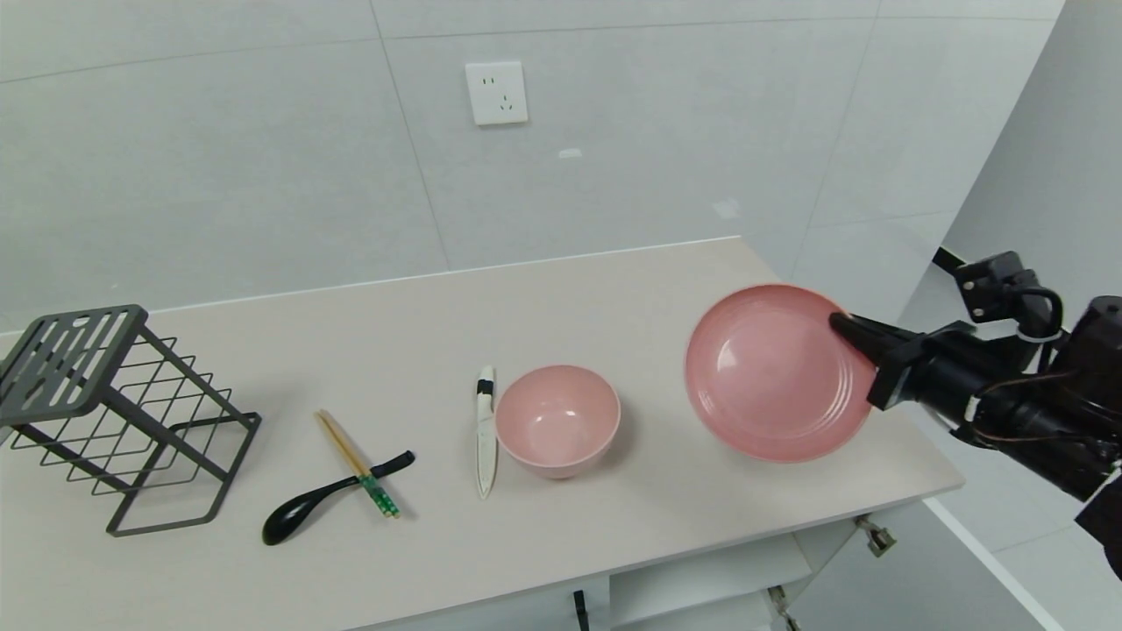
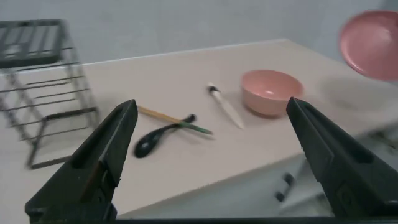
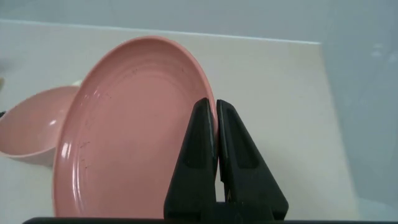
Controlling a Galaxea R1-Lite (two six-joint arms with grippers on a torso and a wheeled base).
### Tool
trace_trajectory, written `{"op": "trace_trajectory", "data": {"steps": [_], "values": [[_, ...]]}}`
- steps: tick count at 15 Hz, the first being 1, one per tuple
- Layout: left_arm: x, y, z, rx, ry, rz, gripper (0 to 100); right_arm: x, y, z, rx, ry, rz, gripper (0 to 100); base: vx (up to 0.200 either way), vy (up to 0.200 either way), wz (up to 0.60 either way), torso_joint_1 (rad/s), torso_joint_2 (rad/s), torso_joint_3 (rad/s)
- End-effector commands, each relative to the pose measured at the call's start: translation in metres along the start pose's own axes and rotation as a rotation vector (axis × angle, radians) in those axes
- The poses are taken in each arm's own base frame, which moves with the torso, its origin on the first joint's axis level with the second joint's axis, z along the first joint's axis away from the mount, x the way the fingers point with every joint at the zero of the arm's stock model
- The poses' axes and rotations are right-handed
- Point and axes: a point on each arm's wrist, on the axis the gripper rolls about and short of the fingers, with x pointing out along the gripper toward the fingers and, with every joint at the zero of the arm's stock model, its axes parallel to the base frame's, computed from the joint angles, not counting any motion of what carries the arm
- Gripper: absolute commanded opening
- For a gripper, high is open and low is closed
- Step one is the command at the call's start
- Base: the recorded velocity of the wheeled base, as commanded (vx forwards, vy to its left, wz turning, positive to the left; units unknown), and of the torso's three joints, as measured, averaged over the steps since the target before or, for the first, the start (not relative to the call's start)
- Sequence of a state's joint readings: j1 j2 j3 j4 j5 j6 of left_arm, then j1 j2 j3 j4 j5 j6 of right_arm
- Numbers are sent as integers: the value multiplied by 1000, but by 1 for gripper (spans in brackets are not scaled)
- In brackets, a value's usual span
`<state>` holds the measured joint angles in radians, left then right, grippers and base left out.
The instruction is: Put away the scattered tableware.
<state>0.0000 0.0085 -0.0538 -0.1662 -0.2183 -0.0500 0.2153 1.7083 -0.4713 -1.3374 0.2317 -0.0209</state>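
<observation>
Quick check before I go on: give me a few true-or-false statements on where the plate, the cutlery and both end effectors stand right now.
1. The right end effector is shut on the rim of the pink plate. True.
2. The pink plate lies flat on the counter. False: it is held tilted, clear of the counter.
3. The left end effector holds the black spoon. False: it is open and empty, and the spoon lies on the counter.
4. The chopsticks cross the spoon's handle. True.
5. The knife sits in the wire rack. False: it lies on the counter beside the pink bowl.
</observation>
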Motion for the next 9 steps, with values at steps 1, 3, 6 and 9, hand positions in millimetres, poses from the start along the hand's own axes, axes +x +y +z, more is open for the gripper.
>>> {"op": "trace_trajectory", "data": {"steps": [1, 3, 6, 9], "values": [[11, -4, 42, -28, 101, -185, 100, -33, -10, 22, -28, -75, -72, 0, 0, 0, 0, 0, 0, 0], [20, -3, 53, -45, 147, -219, 100, -43, -12, 27, -34, -93, -90, 0, 0, 0, 0, 0, 0, 0], [58, 3, 59, -116, 327, -290, 100, -77, -14, 28, -57, -117, -149, 0, 0, 0, 0, 0, 0, 0], [103, 13, 60, -108, 429, -295, 100, -77, -13, 34, -68, -141, -134, 0, 0, 0, 0, 0, 0, 0]]}}
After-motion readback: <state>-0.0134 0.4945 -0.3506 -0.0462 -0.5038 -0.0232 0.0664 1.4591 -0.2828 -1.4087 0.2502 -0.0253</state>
